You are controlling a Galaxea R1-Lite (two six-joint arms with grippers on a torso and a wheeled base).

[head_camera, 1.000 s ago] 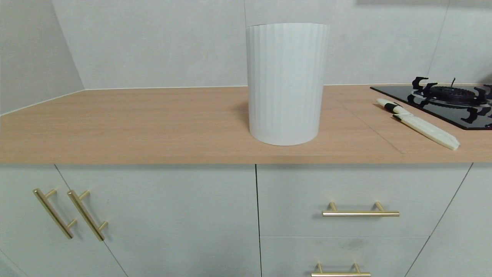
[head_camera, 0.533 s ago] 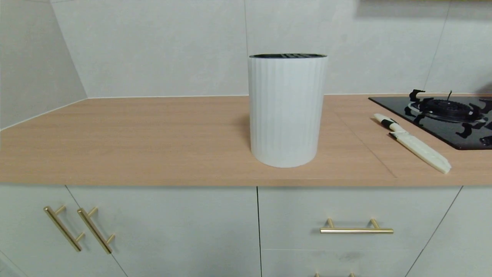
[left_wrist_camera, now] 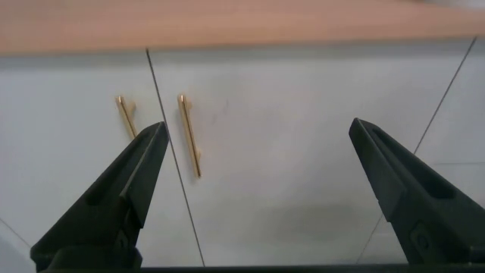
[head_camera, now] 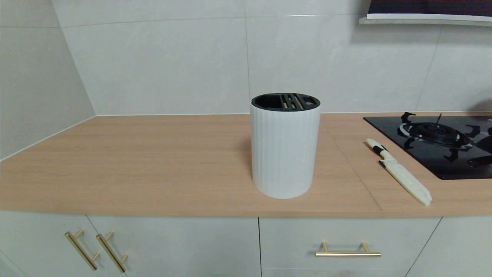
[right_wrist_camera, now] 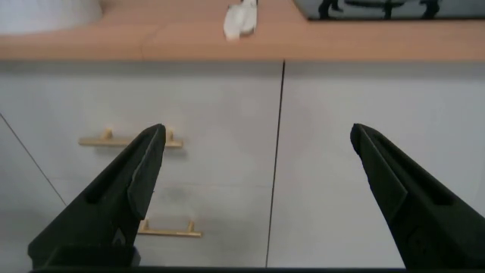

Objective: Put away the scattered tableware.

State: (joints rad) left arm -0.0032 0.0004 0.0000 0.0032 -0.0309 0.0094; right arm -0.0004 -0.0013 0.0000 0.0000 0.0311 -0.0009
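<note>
Knife (head_camera: pixel 398 175), cream-bladed with a black band on its handle, lies flat on the wooden bench (head_camera: pixel 153 165). It sits between the white ribbed holder (head_camera: pixel 285 154) and the black gas hob (head_camera: pixel 423 157), just beside the hob and well apart from the holder. Its tip lies near the bench's front edge. The holder stands upright mid-bench, showing its black slotted top. A range hood (head_camera: pixel 426 11) hangs over the hob.

Both hands sit lower than the benchtop, facing the pale cabinet fronts. The left hand (left_wrist_camera: pixel 258 129) is spread wide before the paired gold door handles (left_wrist_camera: pixel 189 136). The right hand (right_wrist_camera: pixel 258 130) is equally wide before a gold drawer handle (right_wrist_camera: pixel 129 140), and the bench edge runs between it and the knife tip.
</note>
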